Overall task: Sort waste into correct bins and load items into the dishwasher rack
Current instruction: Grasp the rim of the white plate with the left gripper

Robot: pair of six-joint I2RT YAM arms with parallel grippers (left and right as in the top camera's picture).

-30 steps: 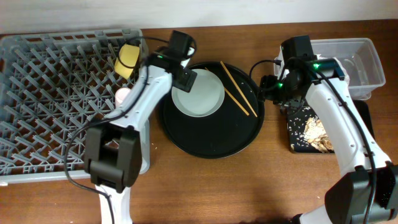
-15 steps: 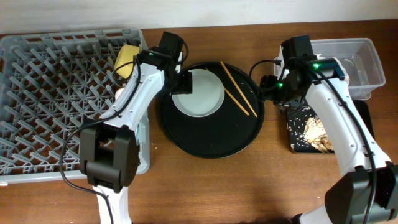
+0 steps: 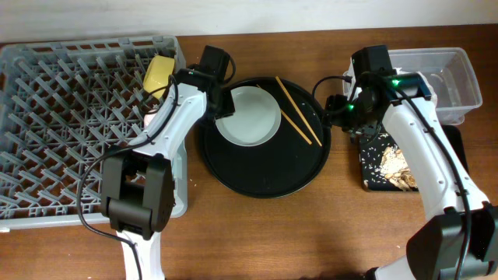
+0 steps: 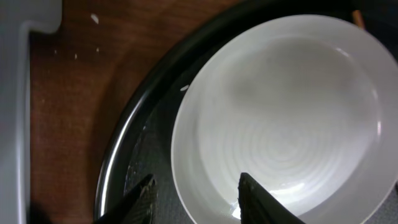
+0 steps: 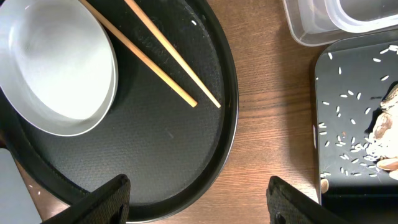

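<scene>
The pale grey-green plate (image 3: 247,117) (image 4: 280,112) (image 5: 56,68) lies on the upper left of the large round black tray (image 3: 264,175). My left gripper (image 3: 221,104) (image 4: 196,199) straddles the plate's left rim, one finger inside the plate and one outside over the tray. The jaws are still apart, with a gap at the outer finger. Two chopsticks (image 3: 296,113) (image 5: 155,59) lie side by side on the tray to the right of the plate. My right gripper (image 3: 346,115) (image 5: 199,199) hangs open over the tray's right edge, holding nothing. A yellow bowl (image 3: 159,74) sits in the grey dishwasher rack (image 3: 70,132).
At the back right stands a clear plastic tub (image 3: 440,74). In front of it is a shallow black tray (image 3: 372,180) (image 5: 348,124) holding beige food scraps (image 3: 393,162) and scattered rice grains. Bare wood separates the round tray from the black tray.
My left gripper has moved a little toward the front along the plate's left rim and its jaws have narrowed around it. The right arm has not moved.
</scene>
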